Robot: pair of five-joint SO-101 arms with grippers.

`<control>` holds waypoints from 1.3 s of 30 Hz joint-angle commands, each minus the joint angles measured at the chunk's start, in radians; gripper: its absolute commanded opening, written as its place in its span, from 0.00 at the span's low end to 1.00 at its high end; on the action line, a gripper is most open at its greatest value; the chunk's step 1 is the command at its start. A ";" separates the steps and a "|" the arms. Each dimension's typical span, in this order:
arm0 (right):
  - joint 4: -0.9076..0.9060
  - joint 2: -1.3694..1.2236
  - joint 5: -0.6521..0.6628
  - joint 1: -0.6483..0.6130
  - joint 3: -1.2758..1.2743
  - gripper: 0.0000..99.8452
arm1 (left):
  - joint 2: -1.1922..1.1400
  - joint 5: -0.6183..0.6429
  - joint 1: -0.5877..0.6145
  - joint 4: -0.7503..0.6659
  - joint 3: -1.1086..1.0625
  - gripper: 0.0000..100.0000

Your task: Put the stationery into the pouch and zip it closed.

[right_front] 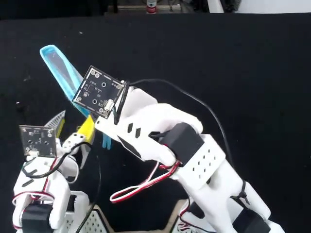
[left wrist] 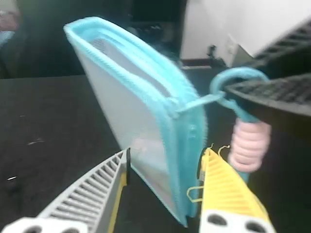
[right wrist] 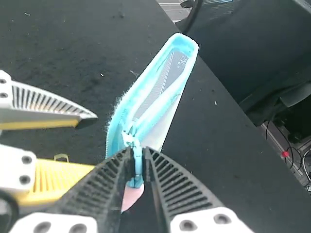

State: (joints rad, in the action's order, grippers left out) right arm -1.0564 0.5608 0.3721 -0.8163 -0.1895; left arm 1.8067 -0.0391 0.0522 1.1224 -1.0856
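right jaws pinched shut on the zipper pull (right wrist: 138,167) at one end of the pouch (right wrist: 160,92), left jaws wide astride that same end, pouch held up in the air above the counter (right_front: 233,58); zip looks open, the pouch's mouth gaping along its length.

Pouch (left wrist: 141,121) — pale blue trim, translucent mesh sides — hangs in the air, one end between the parted jaws of the left gripper (left wrist: 165,155). Its blue zip-pull loop (right wrist: 138,165), with a pink ribbed piece (left wrist: 249,145) against it, is pinched between the right gripper (right wrist: 138,151) jaws.
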 commanded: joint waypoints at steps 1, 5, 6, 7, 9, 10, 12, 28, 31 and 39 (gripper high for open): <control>-0.009 -0.002 0.006 0.000 0.058 0.01 | -0.003 0.060 -0.051 -0.008 0.051 0.25; -0.009 -0.002 0.006 0.000 0.056 0.01 | -0.003 0.091 -0.051 -0.078 0.005 0.25; -0.009 -0.002 0.006 0.000 0.054 0.01 | -0.003 0.086 -0.050 -0.103 -0.018 0.25; -0.009 -0.002 0.006 0.000 0.054 0.01 | -0.003 0.083 -0.050 -0.130 -0.048 0.25; -0.025 -0.002 0.006 0.000 0.056 0.01 | -0.003 0.081 -0.048 -0.199 -0.125 0.25; -0.034 -0.001 0.006 -0.002 0.058 0.01 | -0.003 0.081 -0.048 -0.241 -0.165 0.25; -0.051 0.004 0.006 -0.003 0.058 0.01 | -0.003 0.081 -0.048 -0.319 -0.226 0.25; -0.058 0.031 0.000 0.087 0.079 0.01 | -0.003 -0.008 -0.131 -0.338 -0.213 0.03; -0.058 0.076 -0.002 0.109 0.079 0.01 | -0.003 -0.054 -0.130 -0.311 -0.176 0.03; -0.051 0.147 -0.002 0.115 0.025 0.01 | -0.003 -0.117 -0.131 -0.147 -0.031 0.03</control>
State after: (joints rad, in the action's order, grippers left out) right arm -1.1101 0.6636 0.3721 -0.7334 -0.1680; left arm 1.7929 -0.1465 -0.0752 0.9398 -1.2052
